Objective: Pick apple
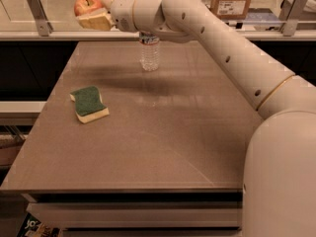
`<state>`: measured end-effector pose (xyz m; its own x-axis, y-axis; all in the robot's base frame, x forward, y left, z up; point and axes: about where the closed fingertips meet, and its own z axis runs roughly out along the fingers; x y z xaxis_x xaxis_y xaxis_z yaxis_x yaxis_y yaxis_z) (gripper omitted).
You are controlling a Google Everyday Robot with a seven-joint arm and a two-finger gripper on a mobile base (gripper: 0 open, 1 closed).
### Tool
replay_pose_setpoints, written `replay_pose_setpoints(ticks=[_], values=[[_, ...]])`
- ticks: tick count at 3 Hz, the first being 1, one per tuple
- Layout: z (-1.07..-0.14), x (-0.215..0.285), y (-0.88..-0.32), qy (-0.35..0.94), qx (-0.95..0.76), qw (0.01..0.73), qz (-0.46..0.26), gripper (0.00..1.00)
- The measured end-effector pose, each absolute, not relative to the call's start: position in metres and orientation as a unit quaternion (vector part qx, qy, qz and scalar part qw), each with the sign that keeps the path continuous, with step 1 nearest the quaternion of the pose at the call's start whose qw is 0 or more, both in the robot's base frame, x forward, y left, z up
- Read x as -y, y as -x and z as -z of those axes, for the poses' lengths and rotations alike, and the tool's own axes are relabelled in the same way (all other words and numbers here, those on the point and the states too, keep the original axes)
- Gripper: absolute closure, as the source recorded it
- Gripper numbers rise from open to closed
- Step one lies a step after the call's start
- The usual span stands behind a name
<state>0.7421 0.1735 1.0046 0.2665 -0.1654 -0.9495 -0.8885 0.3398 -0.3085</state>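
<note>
The apple (85, 5), small, round and red-orange, is held in my gripper (94, 10) high above the far left corner of the brown table (163, 137). The cream fingers (96, 21) are closed around the apple from below and behind. The apple is well off the table surface. My arm reaches in from the right across the top of the view.
A clear water bottle (149, 51) stands at the table's far middle, partly behind my arm. A green and yellow sponge (89, 103) lies on the left side. A cardboard box (232, 1) and metal rail brackets (38, 11) stand on the counter behind.
</note>
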Motion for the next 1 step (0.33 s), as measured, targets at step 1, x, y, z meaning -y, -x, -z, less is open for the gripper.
replay_pose_setpoints(ticks=[1], values=[[-1.0046,-0.1735,-0.7421,0.496,-0.531,0.622,-0.29,1.0]])
